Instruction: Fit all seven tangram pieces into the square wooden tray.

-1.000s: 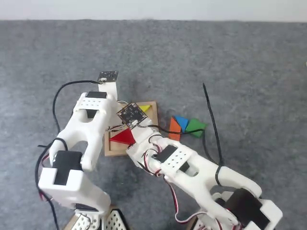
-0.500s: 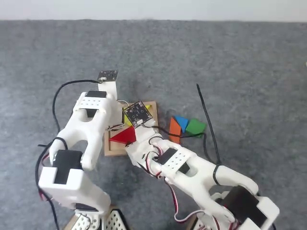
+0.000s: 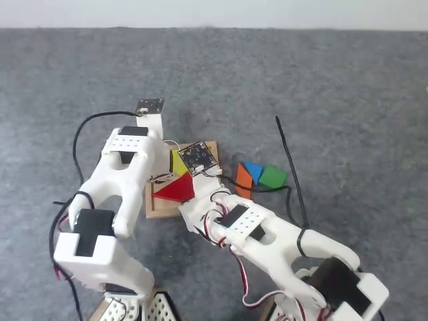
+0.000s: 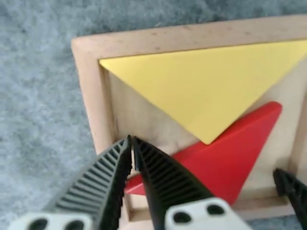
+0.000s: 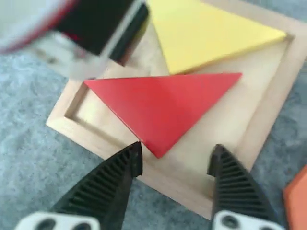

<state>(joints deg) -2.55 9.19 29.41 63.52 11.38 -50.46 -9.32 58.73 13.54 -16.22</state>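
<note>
Tangram pieces were seen in two groups in the high view. A yellow triangle point(image 3: 178, 162) and a red triangle point(image 3: 175, 190) lay inside the square wooden tray point(image 3: 155, 211), just left of the frame's centre. An orange piece point(image 3: 243, 179), a blue piece point(image 3: 253, 170) and a green piece point(image 3: 272, 176) were clustered on the grey carpet point(image 3: 334, 87) just right of the tray, apart from its rim. Inside the tray, the yellow triangle's long edge was set along one inner wall. Its point met, or nearly met, the red triangle's long edge, and wedges of bare wood were left on either side of that point. More bare floor was left on both sides of the red triangle's apex. The left gripper point(image 4: 130, 143) was held with its jaws pressed together over the red triangle's sharp corner, beside an inner wall; contact with the piece could not be judged. The right gripper point(image 5: 177, 155) was held with its jaws spread wide above the red triangle's apex and the rim nearest it. Open carpet stretched across the upper and right parts of the high frame.
</note>
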